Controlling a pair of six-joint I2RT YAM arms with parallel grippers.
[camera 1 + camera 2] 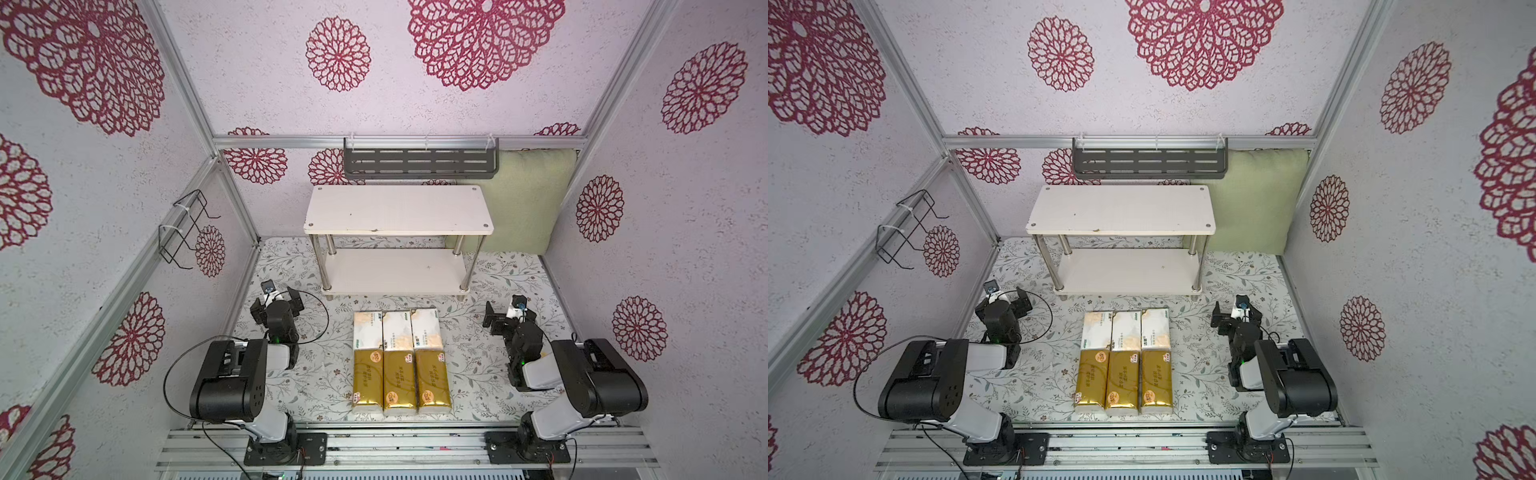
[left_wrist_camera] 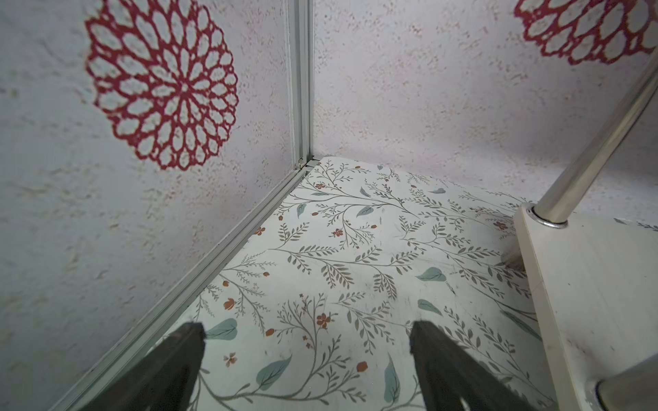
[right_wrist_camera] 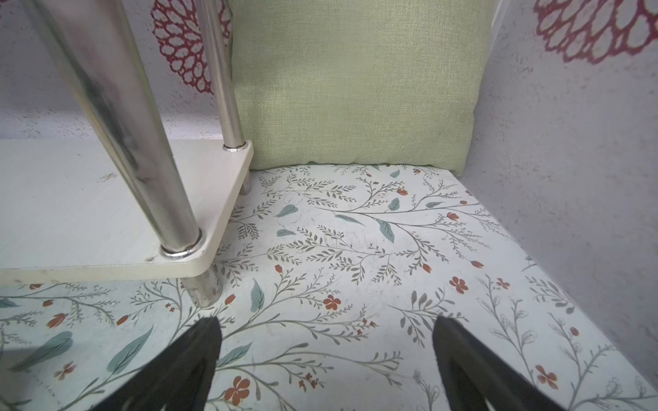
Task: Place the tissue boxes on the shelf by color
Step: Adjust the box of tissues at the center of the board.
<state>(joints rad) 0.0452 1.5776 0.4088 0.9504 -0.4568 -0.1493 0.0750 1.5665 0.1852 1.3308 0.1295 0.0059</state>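
Task not begun: all six tissue boxes (image 1: 400, 361) lie grouped near the tabletop (image 1: 316, 374) front edge, the shelf (image 1: 398, 210) bare, left gripper (image 2: 306, 327) and right gripper (image 3: 327, 322) both spread and empty.

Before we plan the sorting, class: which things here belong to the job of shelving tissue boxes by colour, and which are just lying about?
Belong to the job:
- three gold tissue boxes
- three white tissue boxes
- two-tier shelf
- left pincer and right pincer, both open and empty

Just lying about:
- green cushion
- grey slotted wall rack
- black wire holder
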